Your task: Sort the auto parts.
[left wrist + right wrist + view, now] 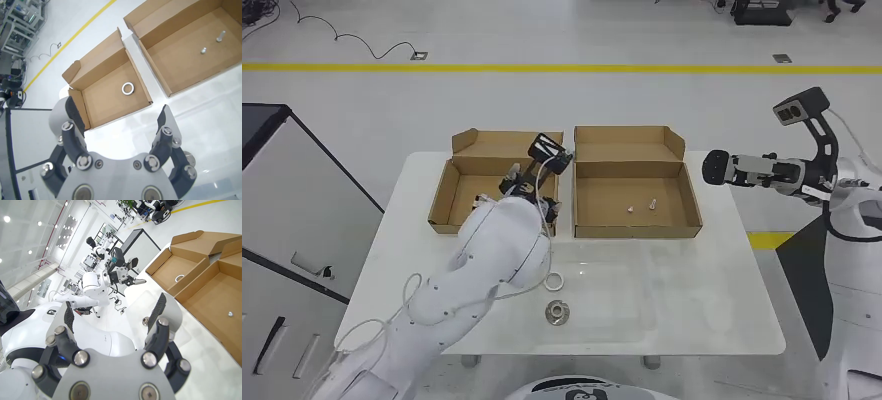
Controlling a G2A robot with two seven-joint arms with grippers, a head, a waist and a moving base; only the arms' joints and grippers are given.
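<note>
Two open cardboard boxes stand side by side at the back of the white table [692,300]. The left box [464,195] holds a white ring [128,88]. Two silver bolts [220,36] [203,50] lie in the right box [637,228]. On the table in front of the boxes lie a second white ring [554,281] and a flanged metal part [558,311]. My left gripper [121,113] hangs open and empty above the left box's near right corner. Beyond the table's right edge, level with the right box, my right gripper [113,311] is open and empty.
A grey cabinet [282,200] stands close to the table's left side. A yellow line [562,68] crosses the floor behind the table. The table's front right part is bare.
</note>
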